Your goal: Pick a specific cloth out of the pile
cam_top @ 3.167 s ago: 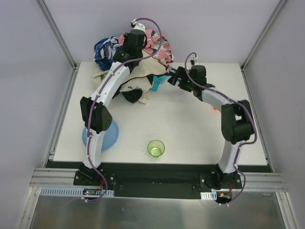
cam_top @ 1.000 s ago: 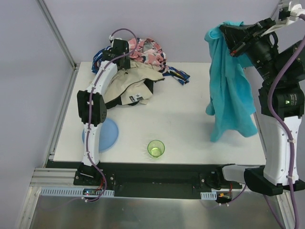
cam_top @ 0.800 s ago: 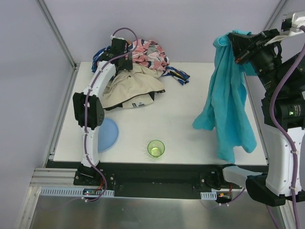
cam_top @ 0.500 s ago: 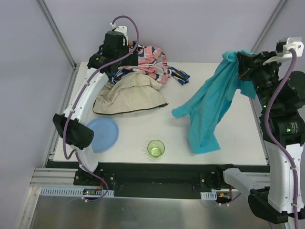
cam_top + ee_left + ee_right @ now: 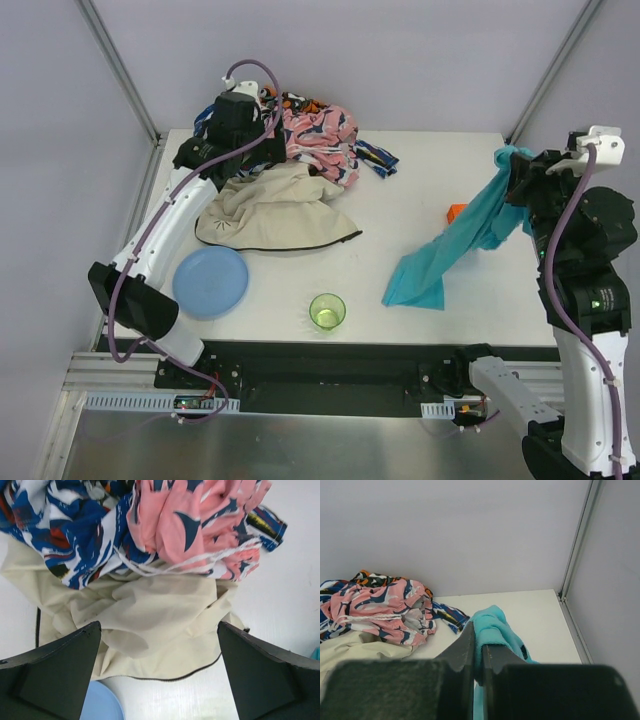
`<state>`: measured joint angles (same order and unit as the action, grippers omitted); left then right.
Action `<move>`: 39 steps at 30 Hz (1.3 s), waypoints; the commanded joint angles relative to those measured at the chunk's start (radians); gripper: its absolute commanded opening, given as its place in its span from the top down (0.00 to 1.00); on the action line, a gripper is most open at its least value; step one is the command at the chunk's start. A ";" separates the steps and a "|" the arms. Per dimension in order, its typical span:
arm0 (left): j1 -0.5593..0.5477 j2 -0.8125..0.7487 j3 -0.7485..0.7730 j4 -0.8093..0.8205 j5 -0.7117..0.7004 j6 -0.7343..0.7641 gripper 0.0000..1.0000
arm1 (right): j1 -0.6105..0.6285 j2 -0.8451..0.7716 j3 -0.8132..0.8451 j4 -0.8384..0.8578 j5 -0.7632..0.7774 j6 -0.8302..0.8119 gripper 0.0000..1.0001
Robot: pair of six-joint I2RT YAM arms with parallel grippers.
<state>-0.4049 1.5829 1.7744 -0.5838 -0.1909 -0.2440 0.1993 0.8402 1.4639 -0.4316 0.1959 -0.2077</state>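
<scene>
Right end effector [image 5: 512, 170] is clamped on a bunched corner of the cloth [image 5: 420, 280] at 3 o'clock on the table [image 5: 400, 200]. The cloth's lower end rests on the top, well apart from the pile [image 5: 285, 160] at 11 o'clock. Left end effector [image 5: 157, 630] hangs over the pile, fingers apart, holding nothing.

Risk: the thin grip may slip. The trailing end, if swept toward 6 o'clock, could topple the cup [image 5: 327, 311].

Table white, matte. Walls pale grey, with metal posts at the far corners.
</scene>
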 commanded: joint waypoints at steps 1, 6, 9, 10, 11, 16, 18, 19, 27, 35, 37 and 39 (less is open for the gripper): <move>0.001 -0.107 -0.081 -0.005 -0.016 -0.090 0.01 | -0.009 -0.003 -0.092 0.004 0.019 0.034 0.99; 0.001 -0.199 -0.214 -0.007 -0.070 -0.141 0.01 | -0.012 -0.016 -0.376 0.049 -0.101 0.203 0.99; 0.001 -0.248 -0.294 -0.005 -0.084 -0.173 0.01 | -0.012 -0.075 -0.569 0.198 -0.156 0.316 0.99; 0.001 -0.264 -0.318 -0.007 -0.085 -0.185 0.01 | -0.011 -0.090 -0.626 0.226 -0.151 0.344 0.99; 0.001 -0.276 -0.343 -0.007 -0.090 -0.198 0.01 | -0.014 -0.098 -0.667 0.231 -0.136 0.364 0.99; 0.001 -0.331 -0.450 -0.016 -0.093 -0.232 0.01 | -0.012 -0.081 -0.881 0.234 0.019 0.470 0.97; 0.001 -0.350 -0.481 -0.031 -0.104 -0.242 0.01 | -0.015 -0.038 -0.928 0.234 0.028 0.472 0.94; 0.001 -0.356 -0.496 -0.039 -0.105 -0.248 0.01 | -0.015 -0.026 -0.941 0.235 0.027 0.470 0.90; 0.001 -0.393 -0.589 -0.056 -0.070 -0.284 0.01 | -0.015 -0.016 -0.809 0.113 0.107 0.415 0.04; 0.008 -0.409 -0.624 -0.050 -0.058 -0.299 0.01 | -0.018 -0.050 -0.542 0.001 0.341 0.326 0.04; 0.012 -0.420 -0.635 -0.048 -0.068 -0.301 0.01 | -0.023 -0.052 -0.531 0.002 0.391 0.309 0.04; 0.017 -0.442 -0.648 -0.041 -0.081 -0.298 0.01 | -0.044 -0.044 -0.527 0.005 0.412 0.288 0.04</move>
<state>-0.4038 1.1961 1.1488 -0.6338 -0.2527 -0.5201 0.1844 0.7868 0.9157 -0.3946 0.4736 0.1432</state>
